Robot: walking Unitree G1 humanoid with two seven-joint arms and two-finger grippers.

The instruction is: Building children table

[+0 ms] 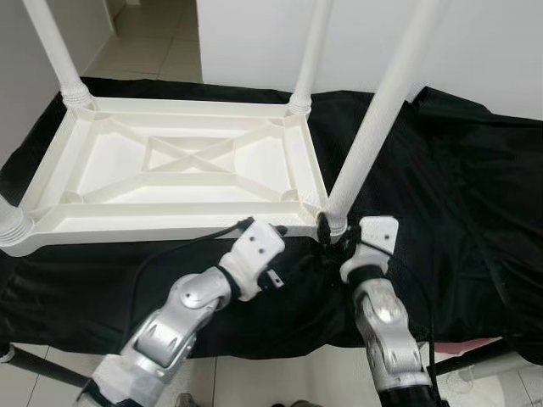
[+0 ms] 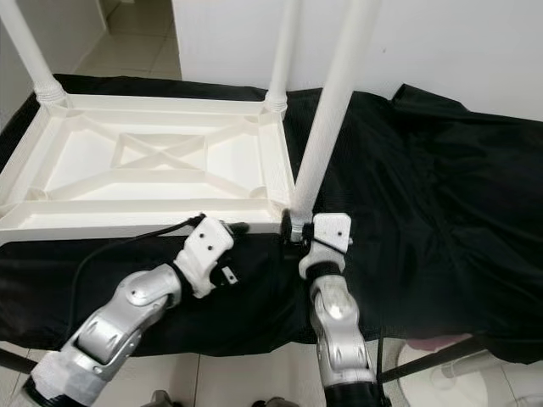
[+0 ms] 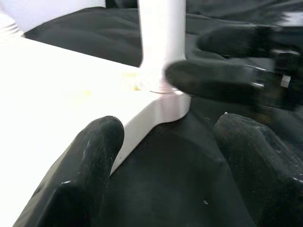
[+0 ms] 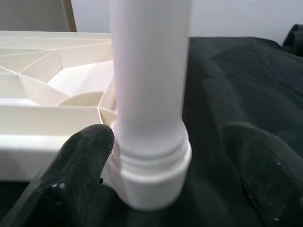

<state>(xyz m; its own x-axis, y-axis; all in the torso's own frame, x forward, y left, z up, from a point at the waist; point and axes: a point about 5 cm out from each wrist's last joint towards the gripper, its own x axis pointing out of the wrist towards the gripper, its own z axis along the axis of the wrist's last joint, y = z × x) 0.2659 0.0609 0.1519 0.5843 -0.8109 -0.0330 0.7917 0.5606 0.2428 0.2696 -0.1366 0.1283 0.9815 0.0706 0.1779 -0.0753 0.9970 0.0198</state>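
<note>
White plastic table (image 1: 182, 161) lies upside down, legs (image 1: 373, 119) up.

— What carries everything here?

— A table covered by a black cloth (image 1: 450, 195), creased and rumpled, draped over its near edge; dark legs (image 1: 38, 365) show beneath, above pale floor tiles (image 1: 280, 377).

— And what lies directly on the cloth?

— A white plastic children's table (image 1: 182, 165), upside down, its ribbed underside facing up. White legs (image 1: 373, 119) stand upright from its corners. It occupies the left part; the right part is bare cloth.
</note>
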